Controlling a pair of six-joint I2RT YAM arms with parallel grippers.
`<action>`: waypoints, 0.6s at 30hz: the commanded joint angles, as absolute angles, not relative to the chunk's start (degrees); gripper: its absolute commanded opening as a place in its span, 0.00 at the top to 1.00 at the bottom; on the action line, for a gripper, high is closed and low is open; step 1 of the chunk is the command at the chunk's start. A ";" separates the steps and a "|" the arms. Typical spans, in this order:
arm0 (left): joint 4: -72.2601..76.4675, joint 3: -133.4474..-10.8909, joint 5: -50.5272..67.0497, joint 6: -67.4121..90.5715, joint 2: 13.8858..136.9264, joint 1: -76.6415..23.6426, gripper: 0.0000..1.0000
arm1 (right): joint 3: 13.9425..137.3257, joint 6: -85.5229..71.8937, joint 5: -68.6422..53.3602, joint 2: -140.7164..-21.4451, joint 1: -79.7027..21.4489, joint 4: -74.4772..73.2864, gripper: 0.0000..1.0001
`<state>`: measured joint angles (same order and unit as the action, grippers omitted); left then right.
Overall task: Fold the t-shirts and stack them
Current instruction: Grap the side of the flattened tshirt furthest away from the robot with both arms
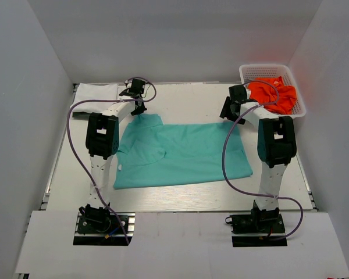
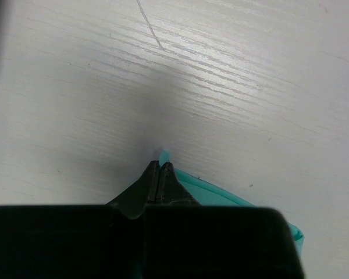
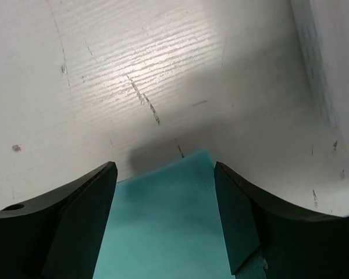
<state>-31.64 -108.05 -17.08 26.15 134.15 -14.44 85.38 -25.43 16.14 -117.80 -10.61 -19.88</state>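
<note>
Left gripper (image 2: 159, 167) clamped tight on teal t-shirt (image 1: 186, 154), upper-left edge, right gripper (image 3: 164, 170) gaped wide — empty — over its upper-right corner.

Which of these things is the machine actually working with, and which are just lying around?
Job: teal t-shirt; left claw pinching it, right claw open over it.
Lying about: white t-shirt, orange t-shirt, white basket, table.
</note>
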 commanded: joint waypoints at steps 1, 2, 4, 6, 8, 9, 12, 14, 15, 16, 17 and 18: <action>-32.17 -106.79 -15.64 25.75 130.61 -14.33 1.00 | 85.17 -24.78 18.45 -118.91 -10.37 -15.73 0.27; -32.17 -106.79 -15.64 25.75 130.61 -14.33 1.00 | 85.08 -24.87 18.80 -119.09 -10.46 -15.91 0.29; -32.17 -106.26 -16.17 25.75 130.61 -14.33 1.00 | 85.17 -25.22 18.90 -120.06 -10.37 -17.13 0.31; -32.17 -106.26 -16.17 25.75 130.61 -14.33 1.00 | 84.73 -25.49 19.77 -120.50 -10.72 -18.45 0.35; -32.17 -106.26 -16.17 25.75 130.61 -14.33 1.00 | 84.20 -25.84 20.91 -119.97 -11.16 -19.24 0.35; -32.17 -106.26 -16.17 25.75 130.08 -14.33 1.00 | 83.68 -25.84 21.00 -119.88 -11.51 -19.60 0.35; -32.17 -105.73 -16.17 26.28 130.08 -14.33 1.00 | 81.92 -26.01 22.58 -119.18 -12.47 -19.78 0.42; -32.17 -105.73 -16.17 26.28 129.55 -14.33 1.00 | 82.09 -25.93 23.90 -119.27 -12.83 -19.86 0.55; -31.56 -105.12 -16.17 26.28 129.03 -14.33 1.00 | 82.35 -25.93 24.78 -119.35 -13.09 -20.04 0.61; -31.55 -105.12 -15.65 26.28 128.41 -14.33 1.00 | 83.22 -26.10 25.39 -120.05 -13.10 -20.30 0.69; -31.55 -105.12 -15.64 26.28 128.41 -14.33 1.00 | 84.28 -26.28 25.66 -120.15 -13.01 -20.65 0.72; -31.55 -104.60 -15.64 26.28 127.80 -14.33 1.00 | 84.98 -26.19 26.10 -120.84 -13.01 -20.92 0.77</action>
